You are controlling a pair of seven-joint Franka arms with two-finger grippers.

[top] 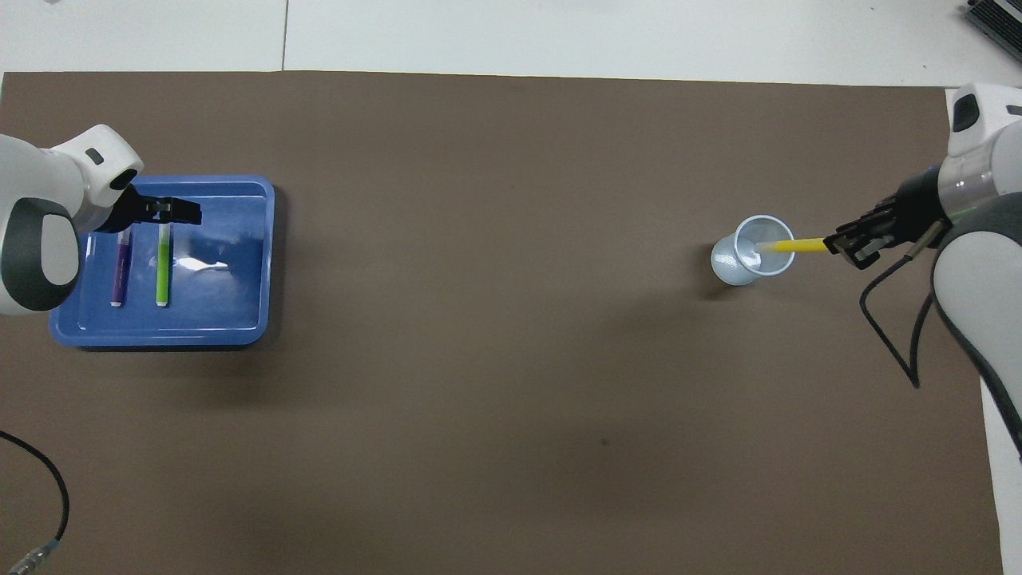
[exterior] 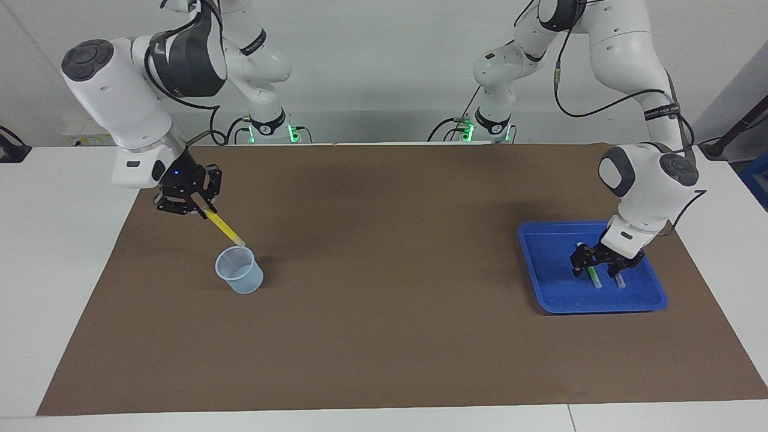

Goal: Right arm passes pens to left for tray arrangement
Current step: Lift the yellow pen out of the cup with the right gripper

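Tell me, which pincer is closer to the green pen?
The left pincer: it hangs open just over the green pen in the blue tray. The right pincer holds the yellow pen above the cup.

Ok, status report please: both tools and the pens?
Right tool shut on yellow pen, over cup. Left tool open over tray; green pen and purple pen lie inside. Nothing in the way.

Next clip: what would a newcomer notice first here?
The yellow pen, held aslant by the right gripper just over the translucent cup. Then the bright blue tray at the left arm's end, green pen and purple pen side by side in it, the left gripper open above them.
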